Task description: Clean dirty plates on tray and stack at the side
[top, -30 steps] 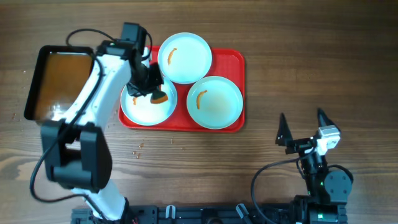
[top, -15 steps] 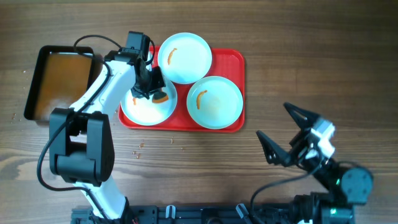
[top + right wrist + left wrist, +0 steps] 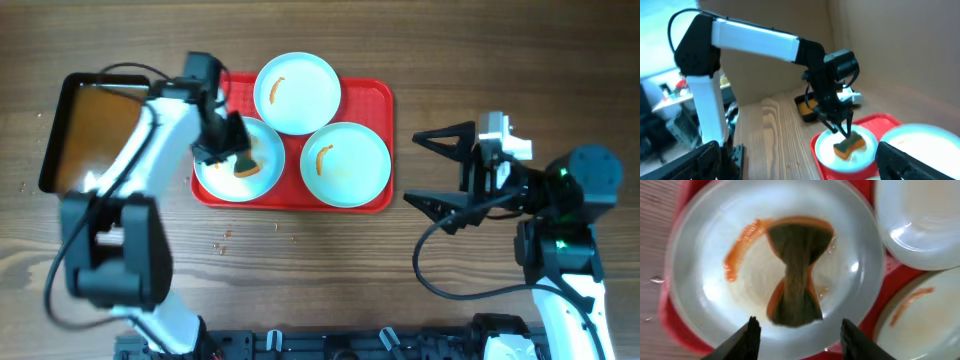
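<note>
Left plate: round, shallow, white with a faint blue cast; it lies at the left end of the tray, directly below the left claw.
Left claw: fingers parted and pinching nothing; in the wrist view a sliver of plate shows between each tip and the sponge.
Sponge: green pad on an orange body, waisted like an hourglass. It lies flat on the left plate just right of its middle, with its near end between the fingertips.
Smear on the left plate: a curved orange streak to the upper left of the sponge, running up to the sponge's top corner; the plate floor around it is wet and glossy.
Top plate: upper middle of the overhead frame, its upper rim reaching past the tray's upper edge; one short orange streak left of its centre.
Right plate: on the tray's right half, with a curved orange streak on its left side.
Tray: red, rectangular with rounded corners, in the upper middle of the overhead frame; the three plates sit on it in a triangle.
Right claw: spread wide and empty, at the right of the overhead frame, well apart from the tray and pointing toward it.
Black tray: upper left of the overhead frame, holding brownish liquid, just left of the red tray.
Table: brown wood grain, with a few small specks below the tray's lower left corner.
</note>
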`<state>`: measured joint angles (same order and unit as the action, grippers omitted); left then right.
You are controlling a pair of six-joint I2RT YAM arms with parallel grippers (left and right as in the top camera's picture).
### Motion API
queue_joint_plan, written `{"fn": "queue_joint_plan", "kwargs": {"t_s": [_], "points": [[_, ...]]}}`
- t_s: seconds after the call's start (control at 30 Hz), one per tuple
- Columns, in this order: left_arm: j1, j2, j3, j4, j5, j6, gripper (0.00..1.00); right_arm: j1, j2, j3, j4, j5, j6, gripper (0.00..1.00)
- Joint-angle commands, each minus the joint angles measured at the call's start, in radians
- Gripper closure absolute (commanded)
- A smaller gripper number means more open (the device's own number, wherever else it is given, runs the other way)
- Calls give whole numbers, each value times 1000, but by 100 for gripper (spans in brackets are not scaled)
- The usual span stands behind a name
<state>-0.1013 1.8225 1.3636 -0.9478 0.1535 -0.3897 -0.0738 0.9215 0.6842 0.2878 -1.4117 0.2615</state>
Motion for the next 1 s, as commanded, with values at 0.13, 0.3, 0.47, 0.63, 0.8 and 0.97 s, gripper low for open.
{"fn": "queue_joint_plan", "kwargs": {"t_s": [0.13, 0.3, 0.47, 0.63, 0.8, 0.97], "points": [[87, -290, 43, -109, -2, 0, 0, -2, 180, 73, 1027, -211, 852, 0], [87, -285, 43, -123, -2, 0, 0, -2, 341, 185, 1148, -185, 839, 0], [87, -285, 43, -123, -2, 0, 0, -2, 406, 186, 1130, 58, 986, 0], [87, -285, 43, -119, -2, 0, 0, -3, 402, 219, 791, 114, 808, 1], [87, -285, 43, -122, -2, 0, 0, 24, 396, 339, -250, 602, 229, 1], [87, -285, 43, -119, -2, 0, 0, 228, 422, 568, -773, 1120, -49, 0]]}}
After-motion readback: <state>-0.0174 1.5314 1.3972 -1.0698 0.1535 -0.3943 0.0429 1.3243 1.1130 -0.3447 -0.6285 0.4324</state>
